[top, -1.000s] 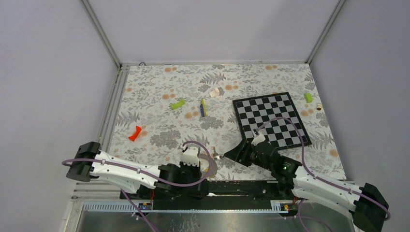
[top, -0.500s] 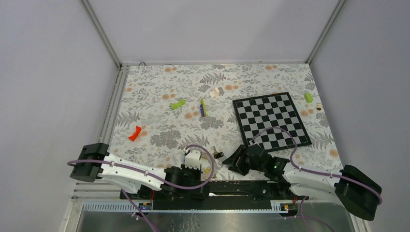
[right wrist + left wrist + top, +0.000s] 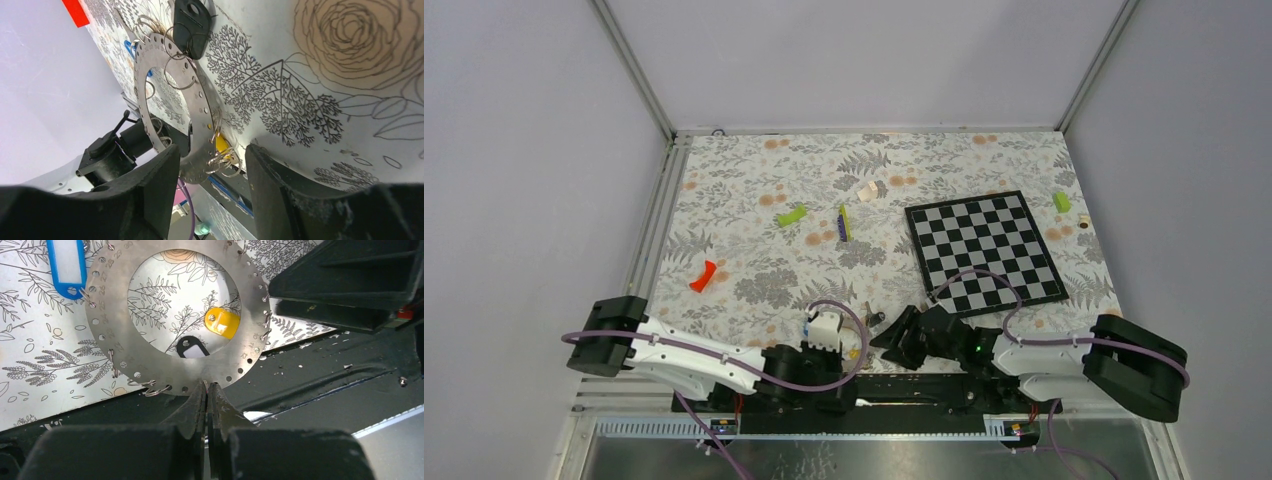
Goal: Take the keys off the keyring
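Note:
The keyring (image 3: 112, 315) is a wide silver hoop with holes round its band, and it stands tilted off the table. My left gripper (image 3: 207, 387) is shut on its near rim. A blue key (image 3: 67, 265) hangs at the hoop's far left. A yellow key (image 3: 222, 322) and a black key (image 3: 192, 347) show through the hollow centre. In the right wrist view my right gripper (image 3: 210, 150) is open, with the keyring's (image 3: 195, 164) lower rim and a bunch of small wire loops between its fingers. A black key (image 3: 192, 25) lies on the cloth above it. From above, both grippers (image 3: 889, 330) meet by the near edge.
A chessboard (image 3: 984, 250) lies at the right. Two lime-green blocks (image 3: 791, 215) (image 3: 1061, 201), a thin yellow and dark blue stick (image 3: 845, 222) and a red piece (image 3: 703, 275) are scattered over the floral cloth. The black base rail (image 3: 924, 385) runs just below the grippers.
The right arm has folded low and its gripper has slid left, up to the keyring. The left gripper has barely moved and still grips the ring.

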Controlling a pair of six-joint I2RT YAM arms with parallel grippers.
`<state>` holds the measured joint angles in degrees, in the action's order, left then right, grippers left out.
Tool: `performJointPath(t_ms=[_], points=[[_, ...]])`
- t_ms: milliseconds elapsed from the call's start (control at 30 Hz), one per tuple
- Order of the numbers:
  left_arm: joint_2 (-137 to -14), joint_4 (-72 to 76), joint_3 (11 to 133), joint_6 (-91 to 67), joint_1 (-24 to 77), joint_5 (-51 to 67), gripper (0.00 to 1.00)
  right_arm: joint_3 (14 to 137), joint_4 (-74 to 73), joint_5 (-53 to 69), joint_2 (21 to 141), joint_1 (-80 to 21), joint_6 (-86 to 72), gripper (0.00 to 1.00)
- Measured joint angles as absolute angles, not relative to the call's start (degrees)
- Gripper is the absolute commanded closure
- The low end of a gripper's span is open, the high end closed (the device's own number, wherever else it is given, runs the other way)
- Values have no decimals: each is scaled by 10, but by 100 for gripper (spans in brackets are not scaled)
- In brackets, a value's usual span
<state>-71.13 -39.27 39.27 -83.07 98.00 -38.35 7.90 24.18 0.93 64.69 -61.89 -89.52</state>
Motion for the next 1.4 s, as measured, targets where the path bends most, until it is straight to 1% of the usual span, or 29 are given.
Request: performJointPath(t_ms=[433, 533, 567, 633, 700, 833, 900, 1067, 1100, 1133, 1233, 1333, 1400], points=[[-690, -391, 405, -807, 980, -387, 100, 99, 362, 1, 759, -623, -927, 40], [-690, -394, 405, -802, 980, -386, 100, 103, 413, 2, 800, -623, -934, 42], [-689, -396, 405, -800, 980, -386, 100, 103, 432, 1, 814, -623, -937, 44], [-689, -399, 405, -799, 980, -386, 100, 104, 476, 1, 847, -623, -943, 57], [-686, -399, 405, -798, 980, -386, 100, 104, 510, 3, 878, -623, -949, 66], [-682, -395, 405, -799, 979, -386, 100, 103, 580, 14, 937, -623, -958, 83], [-676, -403, 405, -800, 979, -386, 100, 103, 620, 16, 954, -623, -958, 90], [-658, -408, 397, -809, 979, -386, 100, 93, 680, 12, 968, -623, -953, 99], [-657, -407, 397, -811, 979, -386, 98, 87, 689, 10, 968, -623, -950, 100], [-656, -405, 396, -815, 979, -386, 90, 83, 696, 8, 966, -623, -945, 100], [-651, -404, 396, -820, 979, -387, 79, 74, 698, -5, 933, -623, -910, 100], [-633, -408, 397, -823, 979, -396, 69, 76, 649, -20, 847, -623, -834, 100], [-617, -410, 400, -821, 979, -406, 59, 85, 586, -34, 769, -623, -771, 100]])
